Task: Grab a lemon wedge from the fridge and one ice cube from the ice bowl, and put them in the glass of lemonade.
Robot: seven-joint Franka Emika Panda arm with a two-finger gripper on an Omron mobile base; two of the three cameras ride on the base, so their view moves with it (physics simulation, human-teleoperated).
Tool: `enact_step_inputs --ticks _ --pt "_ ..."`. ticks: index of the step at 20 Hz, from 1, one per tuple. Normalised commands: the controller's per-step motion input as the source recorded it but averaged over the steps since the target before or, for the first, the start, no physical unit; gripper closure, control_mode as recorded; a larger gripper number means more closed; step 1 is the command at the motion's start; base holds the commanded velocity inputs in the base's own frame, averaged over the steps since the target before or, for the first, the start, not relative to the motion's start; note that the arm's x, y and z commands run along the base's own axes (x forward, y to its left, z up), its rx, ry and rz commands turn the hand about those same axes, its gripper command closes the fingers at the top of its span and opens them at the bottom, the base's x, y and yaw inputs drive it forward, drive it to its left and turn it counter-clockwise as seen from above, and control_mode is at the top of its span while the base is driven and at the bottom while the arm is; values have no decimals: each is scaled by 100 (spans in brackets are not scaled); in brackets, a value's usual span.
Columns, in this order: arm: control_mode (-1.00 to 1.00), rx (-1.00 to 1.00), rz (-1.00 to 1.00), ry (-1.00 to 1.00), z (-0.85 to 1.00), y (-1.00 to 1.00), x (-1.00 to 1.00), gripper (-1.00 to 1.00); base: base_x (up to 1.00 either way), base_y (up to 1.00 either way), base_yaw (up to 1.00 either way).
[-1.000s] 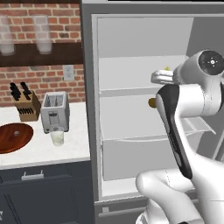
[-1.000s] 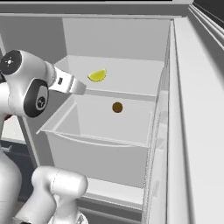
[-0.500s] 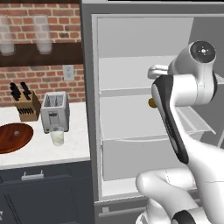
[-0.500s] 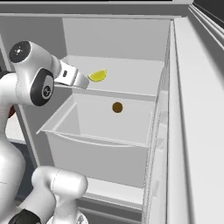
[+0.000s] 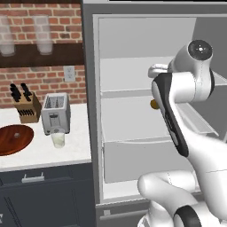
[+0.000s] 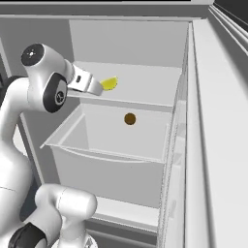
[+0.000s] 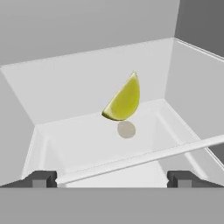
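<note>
The fridge [image 5: 95, 133] stands open with its white shelves showing. On its upper shelf lies the yellow-green lemon wedge [image 6: 110, 83], which the hand view has straight ahead [image 7: 124, 99]. My gripper [image 6: 99, 88] hovers at the front of that shelf, just short of the wedge. It is open, with the fingertips [image 7: 41, 178] wide apart and nothing between them. On the counter to the left are the ice bowl [image 5: 15, 138], a wooden one, and the glass of lemonade [image 5: 57, 138] in front of the toaster.
A round brownish item [image 6: 129, 118] lies on the shelf below the wedge, above a clear drawer [image 6: 97, 143]. A toaster [image 5: 55, 113] and knife block [image 5: 25, 105] stand on the counter. Tall frosted glasses [image 5: 43, 40] sit on a wall shelf. The fridge door [image 6: 218, 145] stands at the right.
The hand has risen and pushed forward into the fridge, ending closer to the lemon wedge. The jaws have stayed open.
</note>
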Motion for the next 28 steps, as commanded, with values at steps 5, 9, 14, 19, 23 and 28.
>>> enact_step_inputs --ticks 5,9,14,19,23,28 --pt "-100 0 0 0 -1 -12 20 -100 0 0 0" --pt "-100 0 0 0 -1 -5 27 -100 0 0 0" --pt "-100 0 0 0 -12 0 30 -100 0 0 0" --pt "-100 0 0 0 -22 0 30 -100 0 0 0" --pt "-100 0 0 0 -3 -5 28 -100 0 0 0" --pt "-100 0 -2 0 0 -4 33 -100 0 0 0"
